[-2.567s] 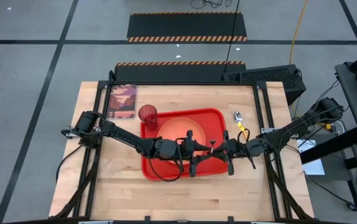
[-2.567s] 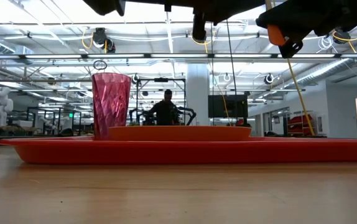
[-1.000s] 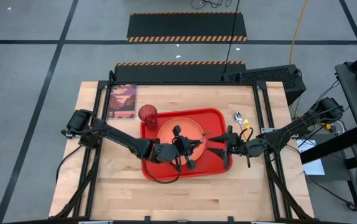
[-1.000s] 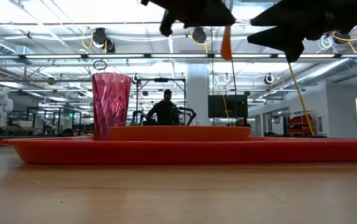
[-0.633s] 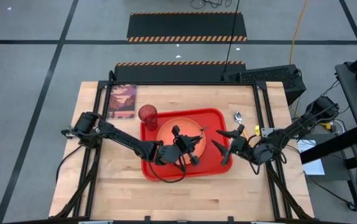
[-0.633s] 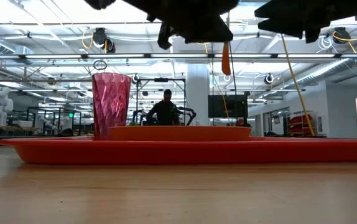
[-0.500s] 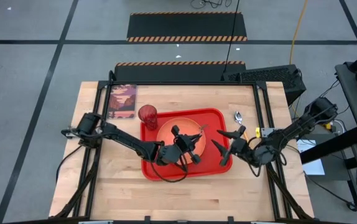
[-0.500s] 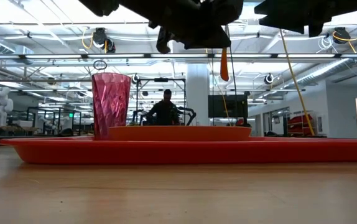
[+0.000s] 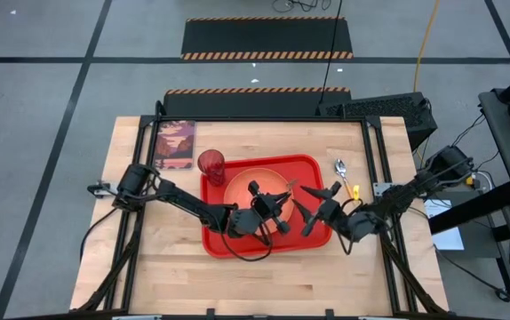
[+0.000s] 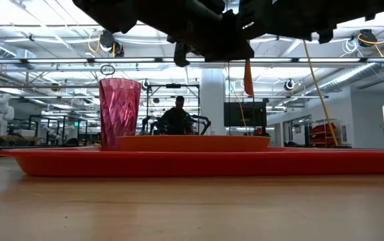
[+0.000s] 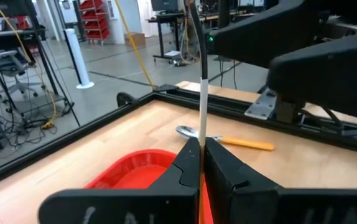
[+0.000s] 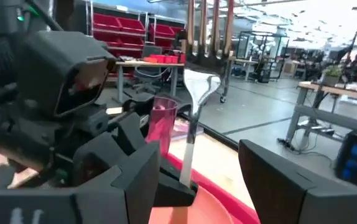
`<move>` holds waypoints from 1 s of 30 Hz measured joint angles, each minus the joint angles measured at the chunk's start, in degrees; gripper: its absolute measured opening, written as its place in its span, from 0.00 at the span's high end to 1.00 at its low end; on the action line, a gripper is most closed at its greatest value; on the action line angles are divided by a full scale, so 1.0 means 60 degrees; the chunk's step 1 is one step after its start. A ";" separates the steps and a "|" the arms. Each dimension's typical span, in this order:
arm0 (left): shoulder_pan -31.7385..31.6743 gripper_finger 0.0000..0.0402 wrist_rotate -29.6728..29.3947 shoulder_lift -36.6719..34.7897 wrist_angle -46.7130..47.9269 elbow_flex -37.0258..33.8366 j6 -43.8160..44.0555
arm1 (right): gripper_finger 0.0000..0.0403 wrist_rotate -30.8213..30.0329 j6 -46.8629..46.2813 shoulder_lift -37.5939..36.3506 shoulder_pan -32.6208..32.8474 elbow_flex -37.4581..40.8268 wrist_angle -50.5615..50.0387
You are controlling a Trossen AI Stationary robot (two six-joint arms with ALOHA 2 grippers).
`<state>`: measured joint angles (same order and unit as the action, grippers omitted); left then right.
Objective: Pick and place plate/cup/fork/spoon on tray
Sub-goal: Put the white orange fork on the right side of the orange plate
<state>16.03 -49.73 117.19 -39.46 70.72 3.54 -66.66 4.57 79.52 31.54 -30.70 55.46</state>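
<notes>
- High view: left gripper (image 9: 274, 206) over the plate (image 9: 240, 186), pinching the fork (image 9: 287, 188); tines toward the right gripper (image 9: 318, 207), spread wide just beside. Plate and cup (image 9: 211, 164) on the tray (image 9: 306, 235); spoon (image 9: 342, 172) on the table (image 9: 131, 267), beyond the right gripper, off the tray.
- Low view: orange fork handle (image 10: 247, 77) hanging below the dark arms, above the plate (image 10: 192, 142); cup (image 10: 119, 112) upright on the tray (image 10: 199, 163).
- Left wrist view: fingers (image 11: 222, 168) pressed on the fork (image 11: 201, 99); spoon (image 11: 222, 137) ahead on wood.
- Right wrist view: fingers (image 12: 278, 174) apart, fork (image 12: 194, 118) between them, not touched; cup (image 12: 160, 124) behind it.
</notes>
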 joint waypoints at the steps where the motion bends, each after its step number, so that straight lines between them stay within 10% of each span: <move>1: -0.0004 0.99 0.0020 0.0000 -0.0001 0.0000 -0.0022 | 0.48 0.0237 -0.0128 0.0005 -0.0068 0.0000 -0.0034; 6: -0.0044 0.99 0.0359 0.0000 0.0049 0.0004 -0.0078 | 0.48 0.1369 -0.0887 0.0005 -0.0523 0.0000 -0.0586; 24: -0.0317 0.99 -0.0258 0.0000 0.0548 0.0004 0.0050 | 0.64 0.0402 -0.0471 0.0005 -0.1224 0.0000 -0.1002; 30: -0.0595 0.99 -0.0237 -0.0004 0.1224 0.0004 0.0410 | 0.69 0.2116 -0.1208 0.0005 -0.2131 0.0004 -0.1122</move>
<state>12.46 -51.15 117.16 -32.12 70.74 5.99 -53.96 -2.67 79.55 18.75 -30.68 48.73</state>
